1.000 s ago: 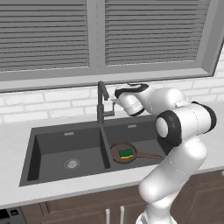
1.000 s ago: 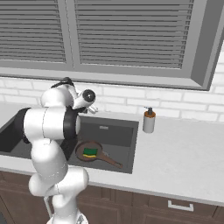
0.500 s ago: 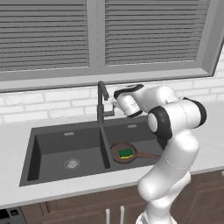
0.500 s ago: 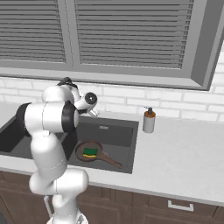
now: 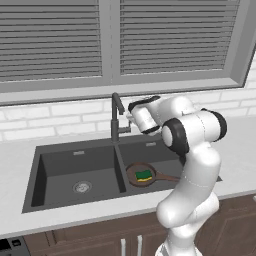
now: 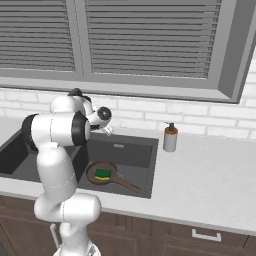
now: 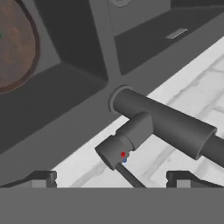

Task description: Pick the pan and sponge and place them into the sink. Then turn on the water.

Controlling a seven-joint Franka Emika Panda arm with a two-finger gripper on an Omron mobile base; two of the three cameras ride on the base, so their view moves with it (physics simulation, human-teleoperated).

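- You see a dark grey double-basin sink [image 5: 75, 165] set into a pale surface [image 6: 210, 175] beneath a window with closed blinds
- The pan [image 5: 134, 174], round and dark brown, lies flat on the floor of the right basin, its long thin handle [image 5: 167, 177] pointing toward the robot's right
- The sponge [image 5: 144, 175], green on top with a yellow layer below, rests inside the pan, touching its base
- A slim dark faucet [image 5: 116, 120] rises upright behind the centre divider, at the back rim of the sink
- Your pincer [image 7: 111, 177] is at the faucet's base, its two dark fingertips [image 7: 43, 178] spread wide apart on either side of the thin side lever [image 7: 127, 174]; it holds nothing and you cannot tell whether either tip touches the lever
- In the hand view the lever's short stub [image 7: 114, 151] carries a small red and blue mark
- A beige soap bottle [image 6: 170, 137] stands upright on the surface, just to the right of the sink
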